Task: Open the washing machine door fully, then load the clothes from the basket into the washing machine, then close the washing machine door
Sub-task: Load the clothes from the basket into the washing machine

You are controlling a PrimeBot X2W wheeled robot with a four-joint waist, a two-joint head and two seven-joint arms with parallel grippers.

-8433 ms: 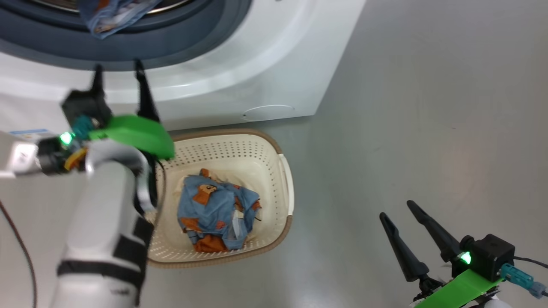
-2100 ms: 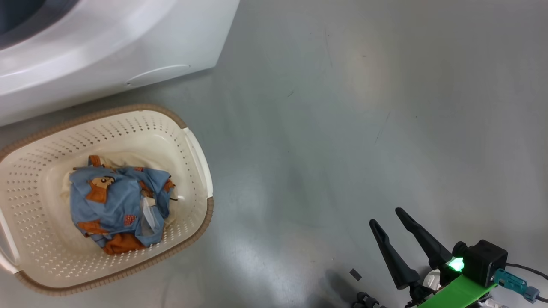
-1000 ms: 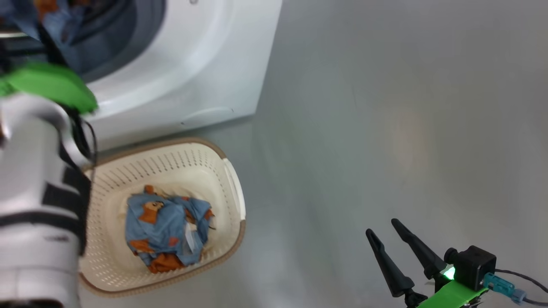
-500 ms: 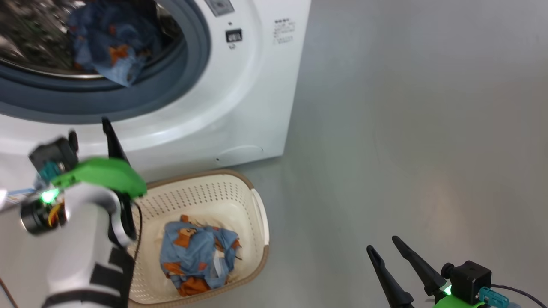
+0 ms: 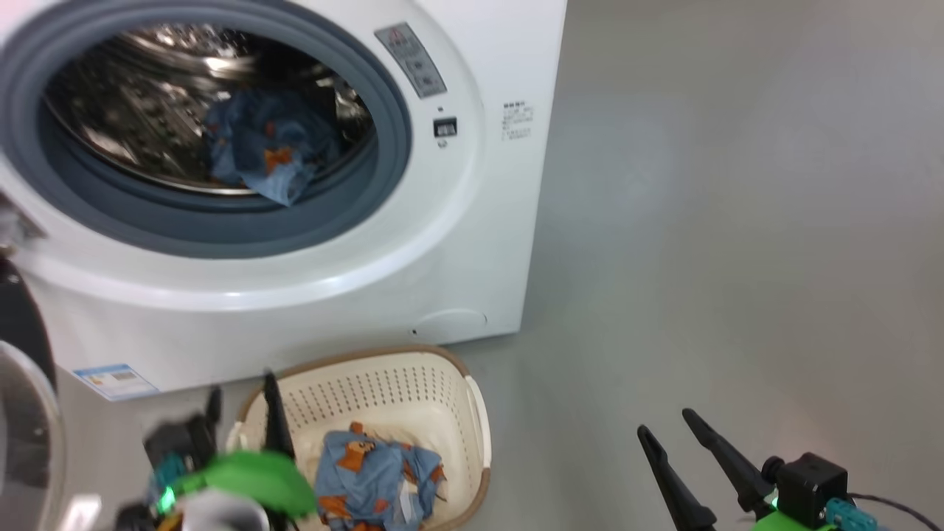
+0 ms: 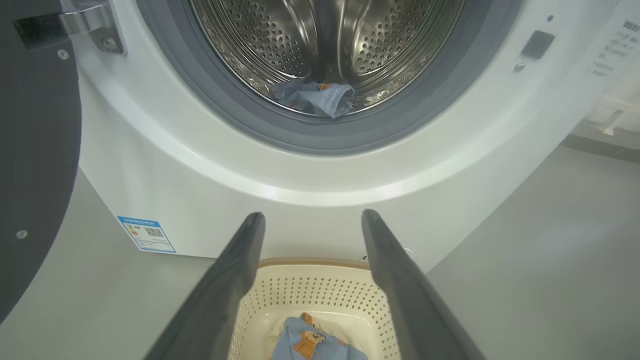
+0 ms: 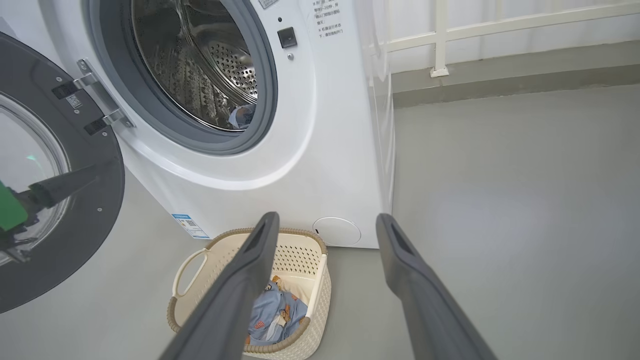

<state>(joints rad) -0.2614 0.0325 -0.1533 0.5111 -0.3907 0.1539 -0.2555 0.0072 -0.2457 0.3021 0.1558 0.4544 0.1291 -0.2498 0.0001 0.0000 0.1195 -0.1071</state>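
Observation:
The white washing machine (image 5: 472,243) stands with its washing machine door (image 7: 95,220) swung wide to the left, its black ring at the picture's edge (image 5: 16,317). One piece of the blue printed clothes (image 5: 258,151) lies at the drum's front lip (image 6: 315,97). More clothes (image 5: 372,479) sit bundled in the cream basket (image 5: 398,376) on the floor before the machine. My left gripper (image 5: 243,391) hovers open over the basket's left rim, nothing between its fingers (image 6: 312,215). My right gripper (image 5: 666,422) stands open and holds nothing, well to the right of the basket (image 7: 327,217).
Grey floor (image 5: 737,258) stretches to the right of the machine. A blue label (image 5: 114,380) and a round cap (image 5: 450,324) mark the machine's lower front. A white railing (image 7: 440,40) runs along the wall behind. The door's hinge (image 6: 92,27) juts at the opening's left.
The head camera has tilted up, bringing the drum opening into view. My left gripper has drawn back from the machine's front toward the basket's left rim, still open. The right gripper has risen a little.

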